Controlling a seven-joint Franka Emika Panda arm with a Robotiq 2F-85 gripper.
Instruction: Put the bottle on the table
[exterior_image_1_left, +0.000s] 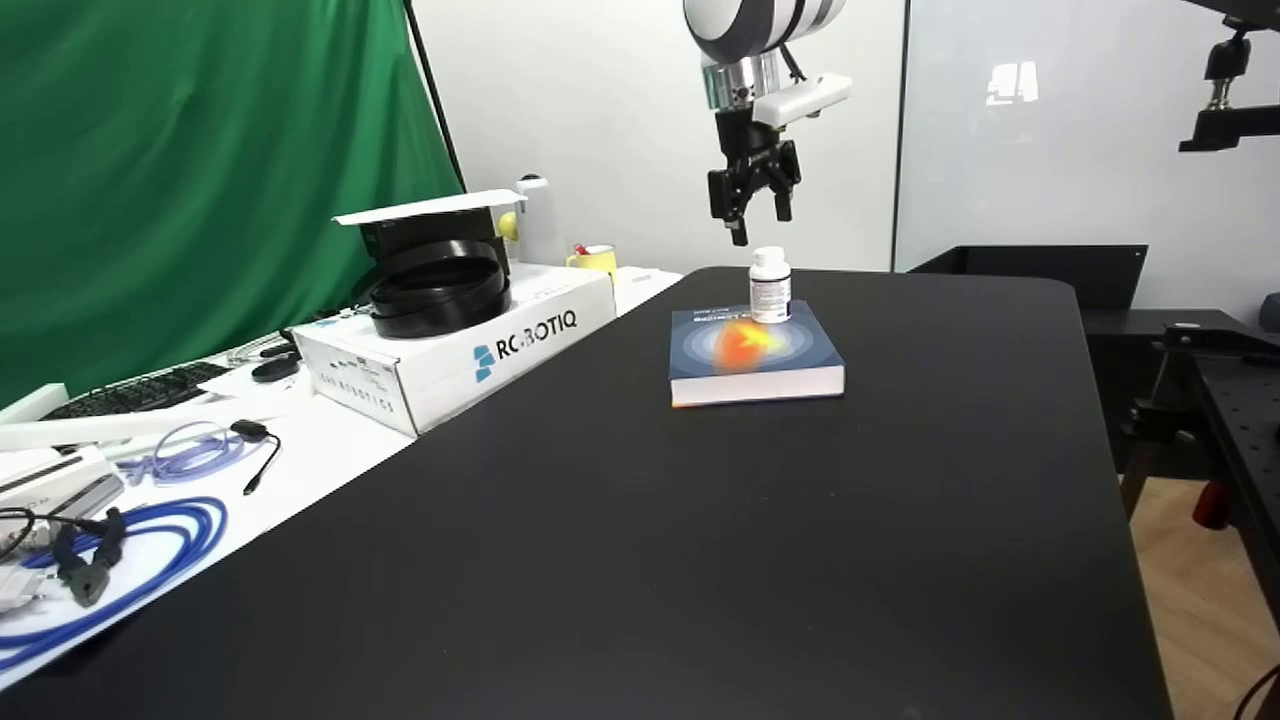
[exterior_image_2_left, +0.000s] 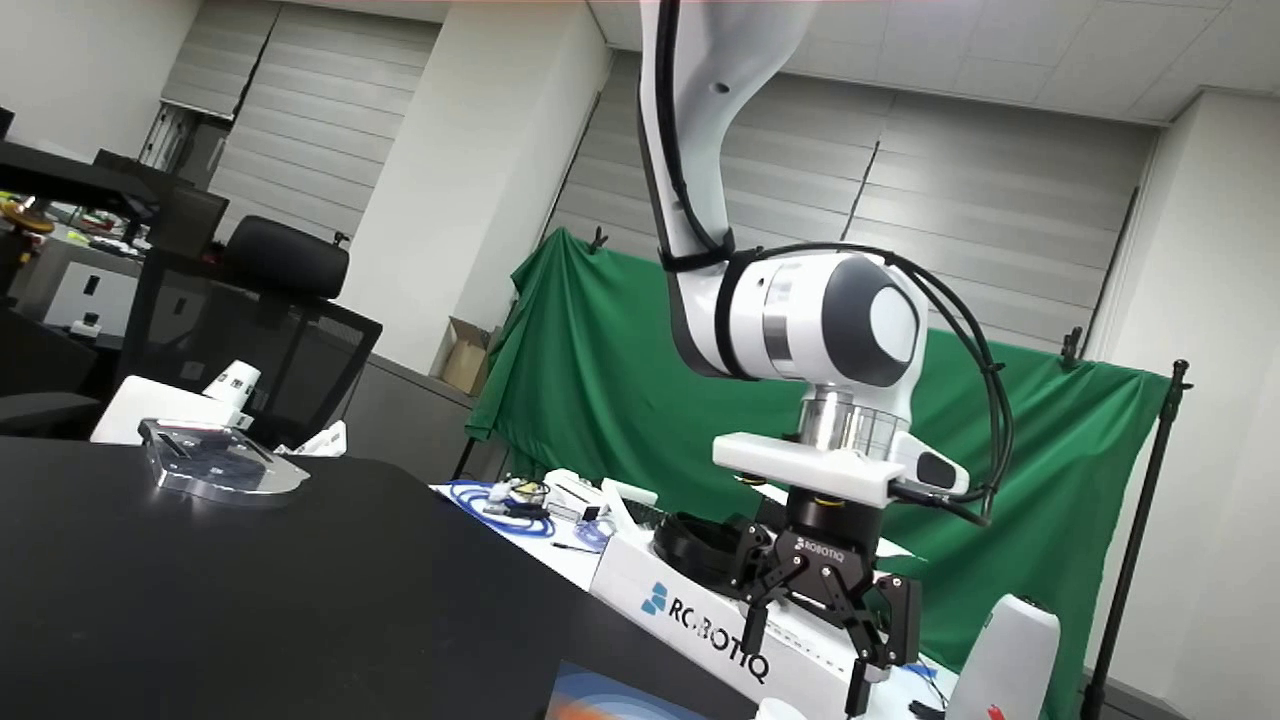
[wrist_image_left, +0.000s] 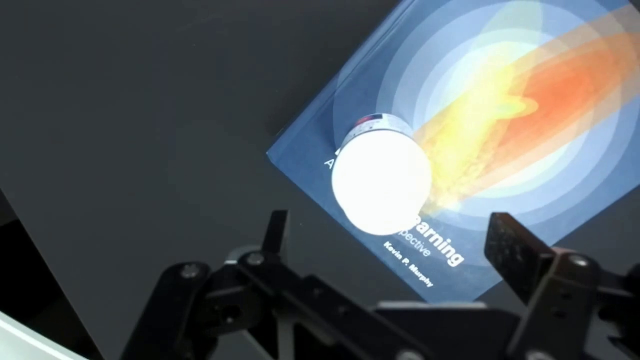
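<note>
On bk (exterior_image_1_left: 757, 358) atop tbl (exterior_image_1_left: 760, 530): upright wht btl (exterior_image_1_left: 770, 288).

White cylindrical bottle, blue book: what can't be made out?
White bottle, in an exterior view: label text too small.
Bottle, in an exterior view: mostly cut off by bottom edge.
Bottle body, wrist view: mostly hidden by its white top.
Blue book, wrist view: title partly hidden by bottle.

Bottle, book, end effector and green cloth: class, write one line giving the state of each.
bottle: upright, capped, standing on the book
book: closed, lying flat on the table, front cover up
end effector: open, holding nothing, apart from the bottle
green cloth: clipped along its top, hanging in folds
</note>
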